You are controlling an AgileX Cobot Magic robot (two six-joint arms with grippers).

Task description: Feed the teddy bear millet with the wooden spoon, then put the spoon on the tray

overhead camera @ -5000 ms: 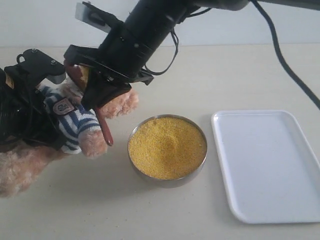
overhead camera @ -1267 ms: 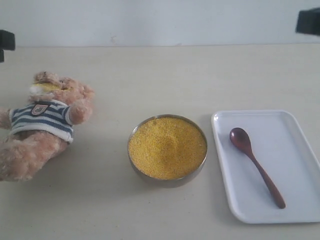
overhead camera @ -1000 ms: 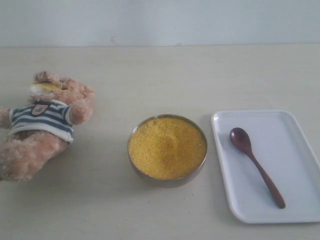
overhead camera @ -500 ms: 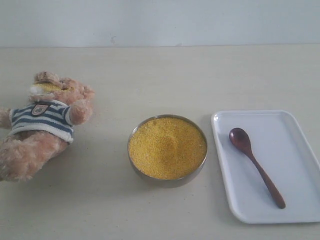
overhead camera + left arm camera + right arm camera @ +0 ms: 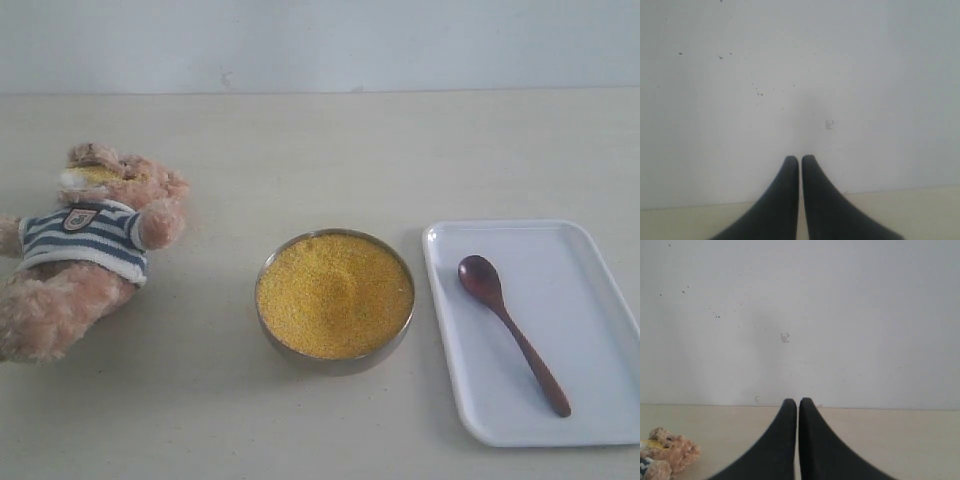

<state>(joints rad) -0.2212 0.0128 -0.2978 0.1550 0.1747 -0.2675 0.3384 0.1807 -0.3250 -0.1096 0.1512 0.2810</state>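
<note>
On the tray [image 5: 590, 300], the wooden spoon [image 5: 510, 330] is seen lying flat; the teddy bear [image 5: 85, 240] is laid on the counter [image 5: 330, 150] to the left of the bowl [image 5: 340, 362] of millet [image 5: 333, 293]. Both steps are judged done. The left hand [image 5: 800, 162] and right hand [image 5: 798, 402] are held clear, closed on nothing; no further move is called for.

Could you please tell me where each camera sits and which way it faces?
Exterior view: off the arms, raised, looking down across the table at bear, millet and spoon on tray; no robot parts show.
Left wrist view: on the left wrist, facing the wall; the shut left gripper shows.
Right wrist view: on the right wrist, facing wall and table; the shut right gripper shows.
Shared: exterior and right wrist views both show the bear; both wrist views show the wall.
</note>
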